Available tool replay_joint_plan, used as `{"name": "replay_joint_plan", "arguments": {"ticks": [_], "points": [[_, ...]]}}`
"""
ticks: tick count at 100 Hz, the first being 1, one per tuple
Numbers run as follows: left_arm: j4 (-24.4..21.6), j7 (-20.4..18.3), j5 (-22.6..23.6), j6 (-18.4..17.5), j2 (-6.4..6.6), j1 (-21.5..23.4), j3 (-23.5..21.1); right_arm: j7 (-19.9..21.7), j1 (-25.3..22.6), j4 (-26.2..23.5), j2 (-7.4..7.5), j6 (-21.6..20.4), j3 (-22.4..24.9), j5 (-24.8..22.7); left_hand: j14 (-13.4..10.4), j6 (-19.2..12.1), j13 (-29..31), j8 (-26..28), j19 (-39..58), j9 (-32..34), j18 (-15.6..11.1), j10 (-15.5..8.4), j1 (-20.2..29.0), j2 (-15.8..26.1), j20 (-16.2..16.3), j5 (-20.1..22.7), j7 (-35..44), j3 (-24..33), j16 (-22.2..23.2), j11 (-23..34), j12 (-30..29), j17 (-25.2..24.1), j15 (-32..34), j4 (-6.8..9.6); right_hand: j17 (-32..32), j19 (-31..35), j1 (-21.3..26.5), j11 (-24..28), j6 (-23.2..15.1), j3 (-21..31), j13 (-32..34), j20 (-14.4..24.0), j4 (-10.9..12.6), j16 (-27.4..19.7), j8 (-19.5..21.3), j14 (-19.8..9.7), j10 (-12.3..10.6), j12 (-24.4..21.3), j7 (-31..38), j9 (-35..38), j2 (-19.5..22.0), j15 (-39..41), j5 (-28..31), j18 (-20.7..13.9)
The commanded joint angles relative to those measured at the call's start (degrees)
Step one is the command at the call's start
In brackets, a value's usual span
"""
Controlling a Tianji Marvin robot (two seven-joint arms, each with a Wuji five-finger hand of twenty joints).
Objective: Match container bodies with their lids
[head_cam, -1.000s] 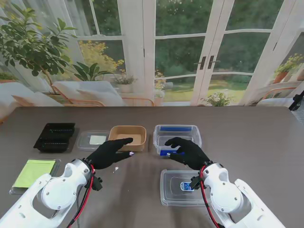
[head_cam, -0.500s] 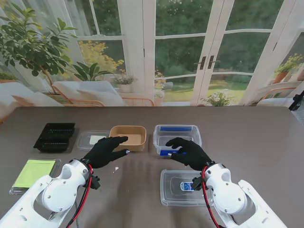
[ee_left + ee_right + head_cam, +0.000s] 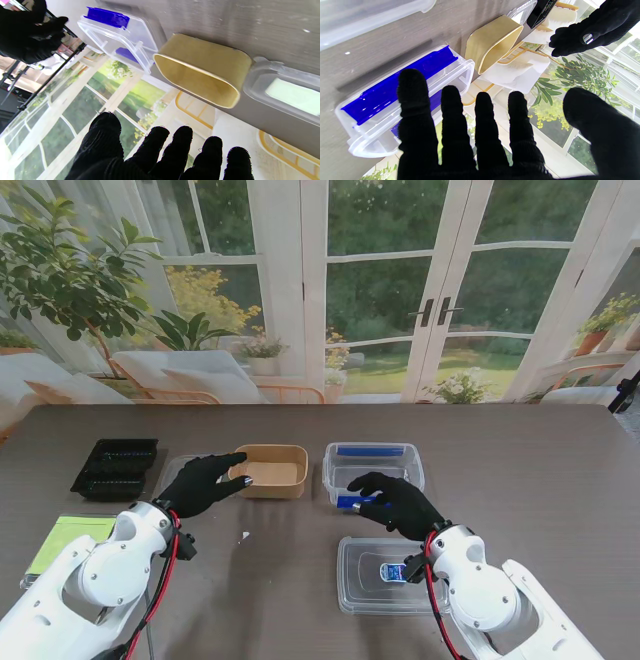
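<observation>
Step in hand: approach, nothing gripped. Left hand (image 3: 203, 483) is spread open, empty, held over the clear lid (image 3: 180, 468) left of the tan container (image 3: 271, 470). Right hand (image 3: 396, 500) is open, empty, at the near rim of the blue-clipped clear box (image 3: 373, 460); its lid (image 3: 385, 582) lies nearer to me. Next: lid must be pinched at its edge and lifted.

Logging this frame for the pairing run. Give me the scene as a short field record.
left hand: open, over the clear lid, beside the tan container
right hand: open, at the near edge of the blue-clip container
clear flat lid: nearer to me, beneath the right wrist
black tray: far left
green-topped lid: near left
</observation>
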Motion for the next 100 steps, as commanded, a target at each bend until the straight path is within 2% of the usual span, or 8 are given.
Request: {"name": "replay_joint_plan", "arguments": {"ticks": [1,22,31,46,67,100], "points": [[0.3,-2.5,0.1,1.2,0.46,-0.9,-1.5,1.1,-0.6,-0.5,-0.04,0.0,-0.1,0.3,-0.2,-0.2,0.8,0.3,-1.2,0.6,-2.1,0.0,0.8,1.1,-0.3,1.5,0.3,-0.2,-0.1,-0.1,0.0,0.0,-0.3,1.17,-30.1,-1.4,-1.2,-0.6,-0.2,-1.4,0.7,-0.4,0.0,-0.3,-0.7,0.1,0.1,-0.5,-0.4,1.1,0.9,-0.4,0.7,-0.5],[4.3,-6.5,2.5,2.2,1.42,-3.6,-3.9,1.3,-0.9,-0.7,-0.08,0.1,0.0,1.2,-0.3,-0.5,1.4,0.4,-1.0,1.8,-2.2,-0.2,1.4,1.5,-0.3,3.1,0.8,-0.2,0.1,0.1,0.1,0.5,-0.1,1.1,-29.9,-1.5,-1.1,-0.6,0.1,-1.1,1.1,-0.5,0.0,-0.3,-0.7,0.3,0.3,-0.5,-0.4,1.9,1.2,-0.4,1.0,-0.3],[7.4,-6.6,3.8,1.9,1.61,-5.3,-3.9,1.6,-0.9,-0.7,-0.02,0.3,0.0,1.1,-0.3,-0.7,1.6,0.4,-1.0,2.2,-2.3,-0.5,1.6,1.5,-0.3,3.6,0.9,-0.2,0.2,0.2,0.2,0.6,0.0,1.11,-29.8,-1.5,-1.2,-0.7,0.2,-1.0,1.2,-0.5,0.0,-0.3,-0.8,0.4,0.4,-0.5,-0.4,2.0,1.3,-0.4,1.0,-0.3],[13.8,-5.0,3.7,0.7,1.44,-8.9,-2.1,1.5,-1.1,-0.9,-0.07,0.9,0.2,1.3,-0.4,-0.7,1.6,0.4,-0.9,2.6,-2.4,-0.4,2.0,1.3,-0.3,4.4,1.1,-0.1,0.3,0.2,0.3,0.6,-0.1,1.11,-29.8,-1.5,-1.3,-0.7,0.4,-0.7,1.4,-0.6,0.0,-0.3,-0.8,0.5,0.7,-0.5,-0.4,2.5,1.6,-0.4,1.2,-0.1],[19.8,-6.7,4.1,1.0,1.84,-13.5,1.1,1.5,-0.5,-0.2,-0.17,1.5,-0.2,1.9,-1.0,-0.9,1.3,0.4,-1.0,2.2,-3.0,-1.0,2.0,1.5,-0.3,4.6,1.1,-0.2,0.3,0.0,0.2,0.4,-0.3,1.09,-29.8,-1.5,-1.2,-0.8,0.5,-0.5,1.5,-0.6,0.0,-0.3,-0.9,0.6,0.9,-0.5,-0.3,2.9,1.9,-0.5,1.4,-0.1],[24.5,-9.2,5.2,1.8,2.42,-17.7,5.1,1.6,-0.1,0.4,-0.25,1.7,-0.4,2.6,-1.5,-1.3,1.1,0.3,-1.3,2.2,-3.7,-1.5,1.8,1.7,-0.6,4.6,1.1,-0.2,0.1,0.0,0.1,0.0,-0.4,1.08,-29.7,-1.4,-1.1,-0.8,0.8,-0.4,1.8,-0.7,-0.1,-0.3,-1.1,0.9,1.1,-0.5,-0.3,3.6,2.4,-0.6,1.7,0.1]]}}
